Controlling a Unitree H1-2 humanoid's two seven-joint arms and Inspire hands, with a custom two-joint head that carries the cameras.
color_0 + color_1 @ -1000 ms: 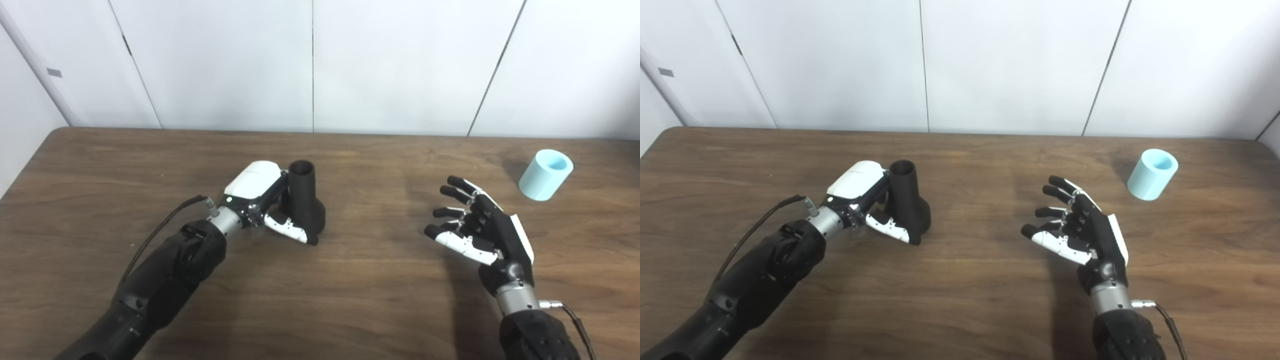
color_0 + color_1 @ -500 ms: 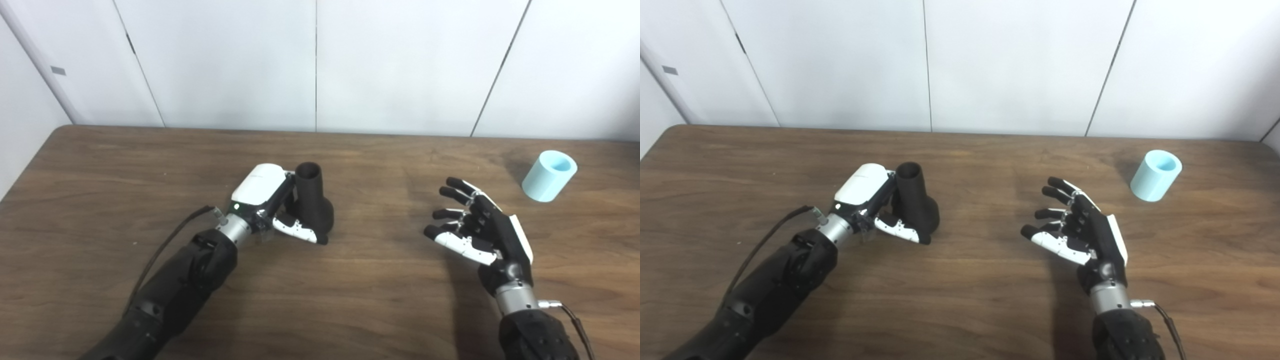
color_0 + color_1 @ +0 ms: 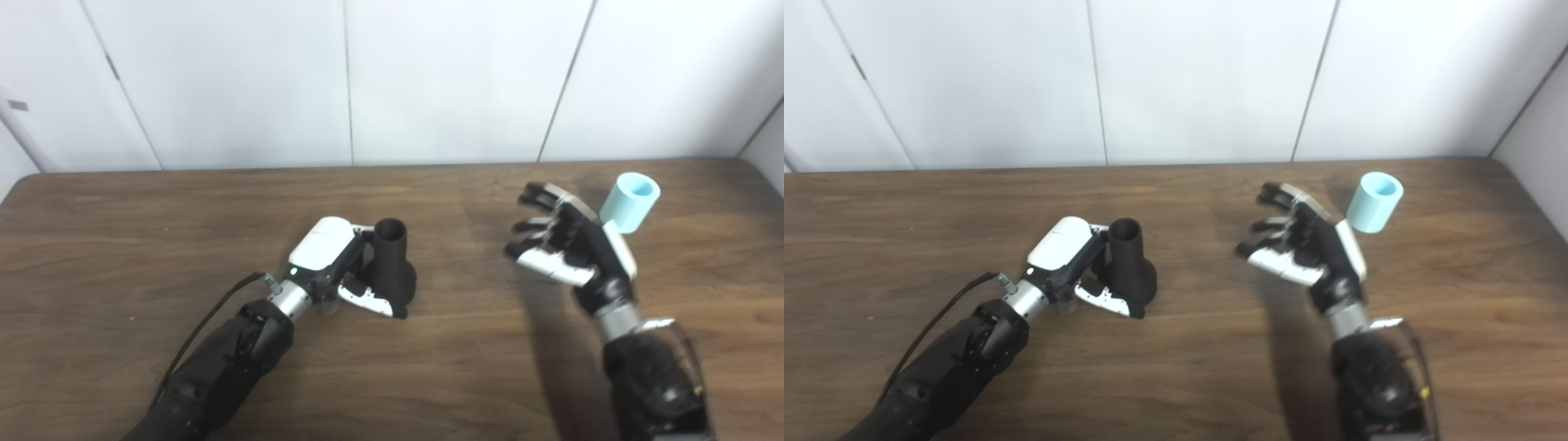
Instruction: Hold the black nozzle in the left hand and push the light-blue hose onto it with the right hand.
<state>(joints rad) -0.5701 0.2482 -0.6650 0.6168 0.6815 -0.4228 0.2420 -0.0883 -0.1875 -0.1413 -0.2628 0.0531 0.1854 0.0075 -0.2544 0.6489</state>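
L eye view: Saw left robot hand [image 3: 334, 260] wrapped round black nozzle [image 3: 392, 263] at mid counter [image 3: 122, 245], thumb across flared base at front, other fingers hidden behind. Nozzle stood upright on counter, wide end down, open narrow mouth up. White back of hand faced up-left; black forearm w/ cable ran off bottom-left. Right robot hand [image 3: 569, 248] raised over counter's right side, fingers spread and a bit curled, palm facing left, holding nothing. Light-blue hose [image 3: 631, 193], a short tube piece, sat near far right corner of counter, upright, open end up. Hose peeked out just behind right hand's back edge; contact can't be told here. Nozzle and hose well apart, right hand between them. White panelled wall [image 3: 429, 79] behind counter.

R eye view: Same layout, seen slightly from the right. Left robot hand [image 3: 1072, 254] clasped on nozzle [image 3: 1127, 263], thumb tip at base rim. Right robot hand [image 3: 1304, 245] splayed, empty. Hose [image 3: 1374, 193] showed clear of hand here, a narrow strip of counter [image 3: 1458, 257] visible between the two, so near but apart. Hose stood upright on counter, hollow bore visible. Right forearm came up from bottom edge, somewhat blurred.
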